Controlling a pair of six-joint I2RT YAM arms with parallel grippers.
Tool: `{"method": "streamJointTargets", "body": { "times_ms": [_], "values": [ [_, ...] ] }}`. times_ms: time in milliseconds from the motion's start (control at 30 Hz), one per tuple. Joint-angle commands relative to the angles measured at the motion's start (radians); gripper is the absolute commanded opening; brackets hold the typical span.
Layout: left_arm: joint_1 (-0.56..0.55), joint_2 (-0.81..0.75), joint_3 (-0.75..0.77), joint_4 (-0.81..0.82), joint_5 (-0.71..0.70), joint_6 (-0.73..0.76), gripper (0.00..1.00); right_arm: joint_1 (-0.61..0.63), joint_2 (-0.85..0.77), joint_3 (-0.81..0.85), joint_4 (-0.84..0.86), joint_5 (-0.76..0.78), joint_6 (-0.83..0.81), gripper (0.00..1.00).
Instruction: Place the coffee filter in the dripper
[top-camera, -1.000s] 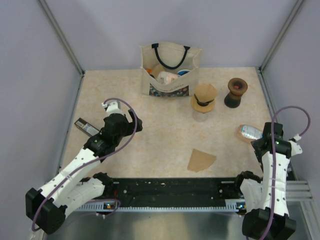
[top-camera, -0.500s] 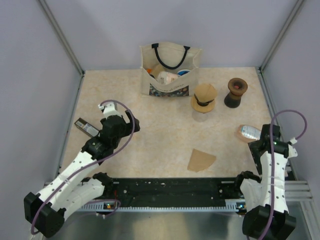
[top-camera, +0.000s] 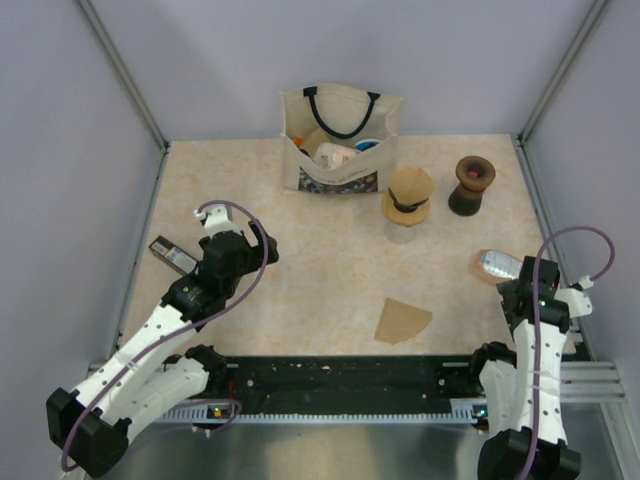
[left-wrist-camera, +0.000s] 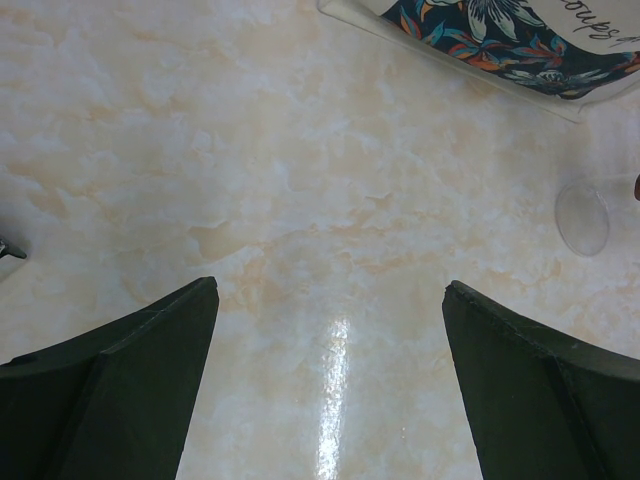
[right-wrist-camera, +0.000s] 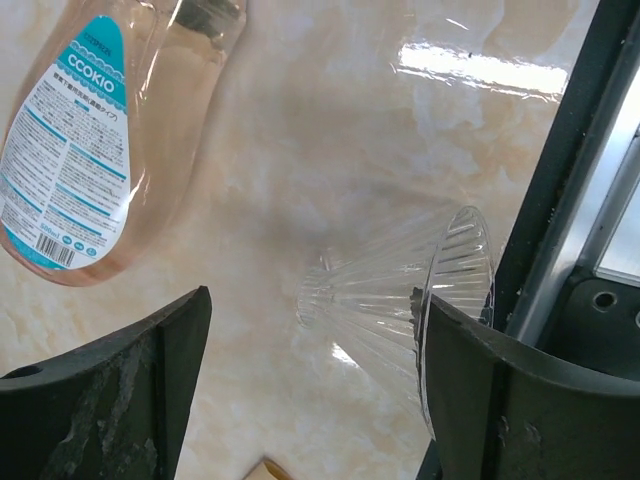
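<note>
The coffee filter (top-camera: 402, 320), a flat light-brown paper wedge, lies on the table near the front edge, right of centre. A clear ribbed funnel that I take for the dripper (right-wrist-camera: 400, 300) lies on its side by the front edge. It shows only in the right wrist view. My right gripper (right-wrist-camera: 314, 298) is open around it: the right finger is at its wide rim, the left finger well apart. In the top view my right gripper (top-camera: 518, 293) hides it. My left gripper (left-wrist-camera: 331, 288) is wide open over bare table, and the top view shows the left gripper (top-camera: 262, 245) far left of the filter.
A clear bottle (right-wrist-camera: 90, 150) lies just beyond the right gripper, also seen as the bottle (top-camera: 497, 264) from above. A tote bag (top-camera: 340, 140) stands at the back, with a tan cone-shaped thing with a dark band (top-camera: 408, 195) and a dark grinder (top-camera: 472, 183) beside it. A metal rail (right-wrist-camera: 590, 200) borders the right.
The right arm has come down slightly and its fingers have closed a little. The left arm has shifted slightly back and left, still wide open.
</note>
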Motion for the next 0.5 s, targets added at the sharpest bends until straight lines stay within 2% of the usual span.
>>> {"method": "streamJointTargets", "body": {
  "times_ms": [0, 67, 167, 400, 467],
  "values": [
    [0.003, -0.019, 0.001, 0.021, 0.003, -0.001, 0.99, -0.011, -0.008, -0.024, 0.109, -0.007, -0.008, 0.78],
    [0.003, -0.019, 0.001, 0.018, 0.003, -0.001, 0.99, -0.011, 0.006, -0.041, 0.13, -0.019, -0.009, 0.76],
    [0.003, -0.019, 0.004, 0.012, 0.0, -0.001, 0.99, -0.011, 0.023, -0.056, 0.153, -0.032, -0.006, 0.68],
    [0.003, -0.016, 0.01, 0.006, -0.009, -0.001, 0.99, -0.009, 0.017, -0.102, 0.199, -0.048, -0.017, 0.45],
    [0.003, -0.016, 0.015, 0.001, -0.009, -0.001, 0.99, -0.011, 0.012, -0.114, 0.222, -0.068, -0.032, 0.36]
  ]
}}
